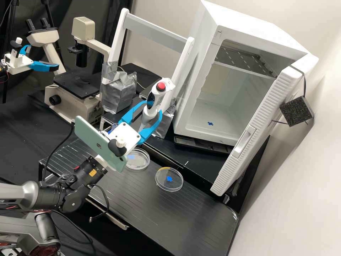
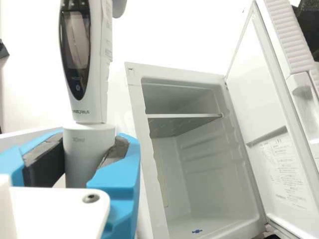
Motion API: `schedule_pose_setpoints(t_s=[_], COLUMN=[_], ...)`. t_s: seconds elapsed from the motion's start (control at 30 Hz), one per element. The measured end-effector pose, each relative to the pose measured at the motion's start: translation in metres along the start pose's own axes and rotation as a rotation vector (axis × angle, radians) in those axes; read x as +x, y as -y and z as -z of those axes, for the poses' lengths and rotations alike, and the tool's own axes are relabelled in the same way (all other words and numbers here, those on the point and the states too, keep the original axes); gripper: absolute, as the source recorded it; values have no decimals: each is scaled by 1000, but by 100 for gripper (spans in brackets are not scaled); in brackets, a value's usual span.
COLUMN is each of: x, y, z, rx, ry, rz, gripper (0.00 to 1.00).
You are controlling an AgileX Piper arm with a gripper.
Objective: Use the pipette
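In the high view the gripper (image 1: 152,114) is above the bench's back part, shut on the pipette (image 1: 155,95), which stands nearly upright with its red button on top. Its lower end is hidden behind the gripper. The wrist view has the gripper (image 2: 90,152) with its two pads against the grey-white barrel of the pipette (image 2: 85,64), below the dark display. Two clear round dishes lie on the bench: one (image 1: 146,164) in front of the gripper, partly behind the phone, and another (image 1: 176,187) farther right, with a blue mark at its middle.
Behind the pipette rises a white frame (image 1: 156,31) with foil-wrapped feet. An open white incubator (image 1: 195,74) stands to the right, its door (image 1: 259,121) swung outward. A microscope (image 1: 76,85) is at the back left, near a second arm's blue fingers.
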Motion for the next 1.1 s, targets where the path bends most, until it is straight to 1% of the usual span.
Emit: schedule_pose_setpoints(t_s=[0.3, 0.33, 0.37, 0.43, 0.47, 0.5, 0.53, 0.57, 0.67, 0.73, 0.77, 0.8, 0.83, 0.87, 0.9, 0.97, 1.07, 1.1], x=[-1, 0, 2, 10, 16, 24, 31, 38, 61, 74, 81, 89, 94, 105, 110, 125, 143, 150], y=[1, 2, 4, 11, 16, 24, 29, 36, 54, 64, 68, 71, 74, 78, 79, 82, 86, 86], z=[1, 3, 6, 14, 19, 26, 30, 37, 51, 55, 58, 60, 61, 63, 65, 69, 73, 76], rx=[1, 10, 27, 69, 77, 62, 55, 49, -5, -30, -48, -71, -82, -101, -112, -130, -144, -144], ry=[-2, -3, -15, -44, -60, -80, -93, -120, -156, -146, -153, -145, -140, -121, -119, -95, -56, -49], rz=[5, 20, 31, 86, 123, 174, 207, 246, 356, 420, 446, 475, 497, 532, 544, 570, 590, 591], gripper=[0, 0, 0, 0, 0, 0, 0, 0, 0, 0, 0, 0, 0, 0, 0, 0, 0, 0])
